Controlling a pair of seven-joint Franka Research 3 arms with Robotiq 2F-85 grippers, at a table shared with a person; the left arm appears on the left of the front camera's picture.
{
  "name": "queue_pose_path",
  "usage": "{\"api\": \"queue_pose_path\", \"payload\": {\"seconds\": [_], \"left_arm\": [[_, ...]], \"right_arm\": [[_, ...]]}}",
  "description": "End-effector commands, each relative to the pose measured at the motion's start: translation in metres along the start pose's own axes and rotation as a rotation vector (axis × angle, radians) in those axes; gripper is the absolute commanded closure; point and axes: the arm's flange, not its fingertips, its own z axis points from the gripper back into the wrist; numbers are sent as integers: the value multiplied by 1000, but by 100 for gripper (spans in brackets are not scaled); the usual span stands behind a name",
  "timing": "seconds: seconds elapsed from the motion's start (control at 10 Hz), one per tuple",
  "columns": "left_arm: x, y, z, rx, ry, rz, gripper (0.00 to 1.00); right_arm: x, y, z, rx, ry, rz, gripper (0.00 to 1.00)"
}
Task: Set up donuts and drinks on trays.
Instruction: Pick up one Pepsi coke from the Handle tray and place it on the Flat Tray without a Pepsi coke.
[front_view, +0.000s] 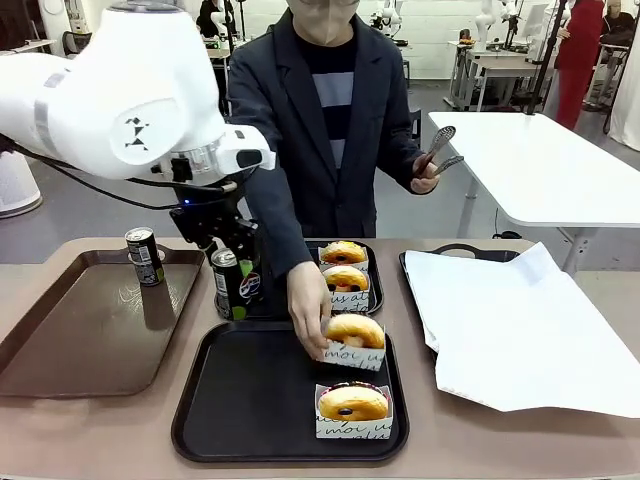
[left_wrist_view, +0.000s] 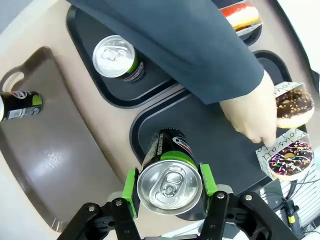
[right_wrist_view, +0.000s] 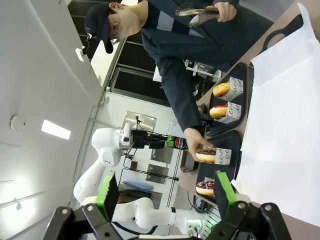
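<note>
Front view: nearest the camera lies the near black tray (front_view: 250, 410), carrying two boxed donuts at its right side, the front donut (front_view: 353, 403) and behind it a second donut (front_view: 356, 333) on which the person's hand (front_view: 308, 310) rests. Behind the tray's far left corner, the left gripper (front_view: 232, 262) holds a Pepsi can (front_view: 235, 285) upright, long axis vertical, at the seam between the near tray and the far black tray (front_view: 372, 290), where two more donuts (front_view: 345, 266) sit; a spare can (front_view: 145, 256) stands on the brown tray (front_view: 90, 330) to the left, and a paper-lined tray (front_view: 520, 330) lies to the right. The left arm is the nearer one to the open left half of the near tray. Left wrist view: green pads (left_wrist_view: 131, 186) clamp the can's top rim (left_wrist_view: 169, 186) from both sides, so the jaws are closed on it; the can's body points down toward the near tray's floor (left_wrist_view: 200, 135), clear of the person's hand (left_wrist_view: 250, 117) and of the chocolate donuts (left_wrist_view: 290, 159) beyond. Another can (left_wrist_view: 116, 57) already stands in the far tray. The placement, judged from this, needs a move sideways over the near tray, then a descent. Right wrist view: the right gripper (right_wrist_view: 162, 192) stands spread, holding nothing, well apart from the trays.
</note>
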Motion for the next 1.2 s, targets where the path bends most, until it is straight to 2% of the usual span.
{"api": "queue_pose_path", "payload": {"seconds": [0.0,0.2,0.4,0.5,0.8,0.9,1.1], "left_arm": [[-4,3,8,19,-1,10,42],[-32,22,19,-3,50,-51,42],[-88,42,38,-40,142,-129,42],[-107,46,41,-18,139,-137,42],[-116,53,40,-14,127,-83,42],[-116,51,39,-9,162,-119,42],[-122,53,41,-6,154,-110,42]], "right_arm": [[2,0,-2,24,-16,18,0],[2,0,-2,24,-16,18,0],[2,0,-2,24,-16,18,0],[2,0,-2,24,-16,18,0],[2,0,-2,24,-16,18,0],[2,0,-2,24,-16,18,0],[2,0,-2,24,-16,18,0]]}}
